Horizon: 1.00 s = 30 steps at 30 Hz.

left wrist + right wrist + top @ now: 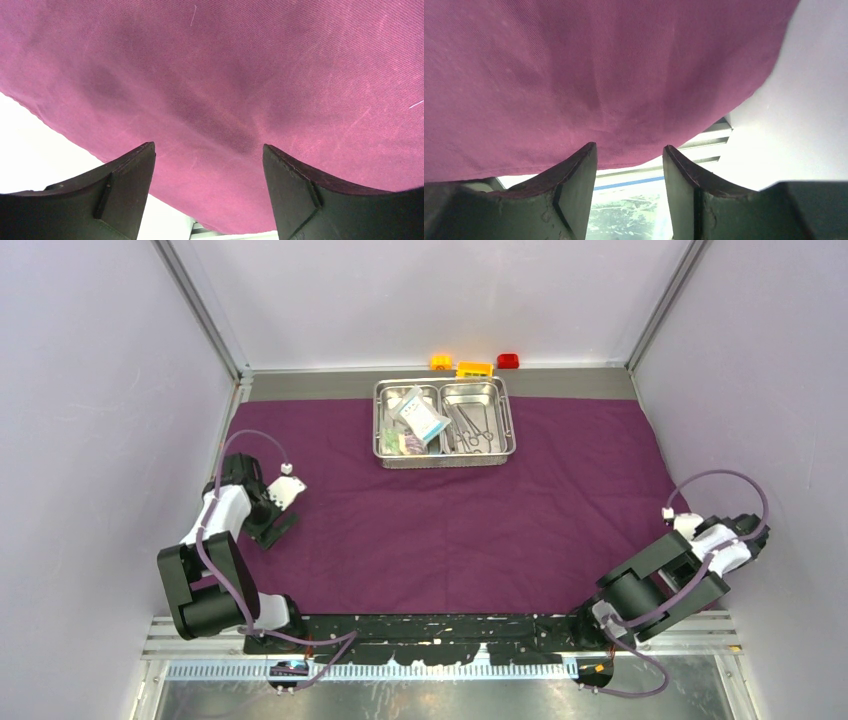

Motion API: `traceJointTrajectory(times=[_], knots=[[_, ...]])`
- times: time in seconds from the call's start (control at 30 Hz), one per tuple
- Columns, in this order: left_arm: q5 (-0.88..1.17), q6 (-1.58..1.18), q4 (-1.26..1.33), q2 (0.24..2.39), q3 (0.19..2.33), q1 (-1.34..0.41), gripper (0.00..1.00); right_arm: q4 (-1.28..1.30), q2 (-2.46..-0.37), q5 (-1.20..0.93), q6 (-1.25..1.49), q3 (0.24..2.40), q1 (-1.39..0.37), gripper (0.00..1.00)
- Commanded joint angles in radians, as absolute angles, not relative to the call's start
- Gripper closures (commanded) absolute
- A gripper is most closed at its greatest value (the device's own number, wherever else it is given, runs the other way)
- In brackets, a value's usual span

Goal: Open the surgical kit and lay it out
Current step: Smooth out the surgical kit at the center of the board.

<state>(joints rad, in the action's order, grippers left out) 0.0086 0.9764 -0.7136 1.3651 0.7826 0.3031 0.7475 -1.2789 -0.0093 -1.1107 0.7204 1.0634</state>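
The dark-purple cloth (450, 520) lies spread flat over the table. The steel two-compartment tray (445, 461) stands on its far middle. Clear sealed packets (421, 418) lie in its left compartment. Thin steel scissors and clamps (475, 430) lie in its right one. My left gripper (278, 527) hangs over the cloth's left edge. In the left wrist view it (209, 150) is open wide and empty above the cloth (225, 75). My right gripper (750, 530) is at the cloth's right edge. In the right wrist view it (630, 150) is open and empty by the cloth's corner (574, 75).
Yellow (441, 362), orange (474, 369) and red (508, 360) toy bricks sit on the bare strip behind the tray. Grey walls close in the left, right and back. A metal rail (450, 625) runs along the near edge between the arm bases.
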Motion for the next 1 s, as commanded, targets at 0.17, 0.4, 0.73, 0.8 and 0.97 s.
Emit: traceJointTrajectory(times=[0.17,0.4,0.73,0.8,0.97], knots=[[0.008,0.971,-0.693,1.372,0.788,0.310,0.19,0.693,-1.384,-0.035,-1.251,0.734,1.152,0.46],[-0.047,0.981,-0.682,1.375,0.778,0.310,0.19,0.661,-1.394,-0.017,-1.334,0.706,1.223,0.47],[-0.066,0.991,-0.698,1.319,0.767,0.310,0.19,0.755,-1.360,-0.084,-1.372,0.761,1.267,0.48],[-0.060,0.975,-0.706,1.306,0.781,0.314,0.18,0.818,-1.362,-0.139,-1.345,0.813,1.264,0.47],[0.029,0.907,-0.766,1.277,0.871,0.347,0.18,0.983,-1.388,-0.272,-1.253,0.969,1.233,0.45]])
